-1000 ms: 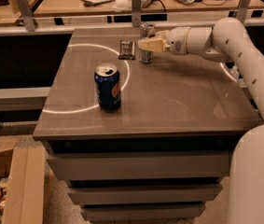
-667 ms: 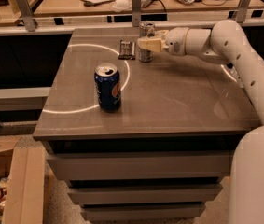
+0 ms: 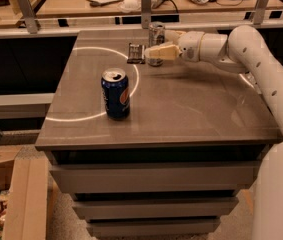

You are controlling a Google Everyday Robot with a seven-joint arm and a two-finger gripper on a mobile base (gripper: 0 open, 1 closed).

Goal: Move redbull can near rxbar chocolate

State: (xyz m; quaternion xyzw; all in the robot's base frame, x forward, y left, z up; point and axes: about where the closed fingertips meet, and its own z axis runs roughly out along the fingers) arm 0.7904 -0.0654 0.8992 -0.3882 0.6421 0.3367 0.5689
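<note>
White arm (image 3: 271, 89) rises along the view's right edge, bends at the elbow and runs level toward the left — wrist (image 3: 201, 46) straight, gripper (image 3: 156, 44) held low at the view's upper centre.

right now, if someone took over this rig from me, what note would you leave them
Gripper: at the redbull can, near the far edge of the table; it is open, not gripping the can.
Redbull can: upright, close beside the rxbar chocolate, which lies flat.
Pepsi can: upright, nearer the front, well apart from both.
Done: the can looks already placed near the bar.
Left: likely just confirm it stands free, then draw the arm back.
</note>
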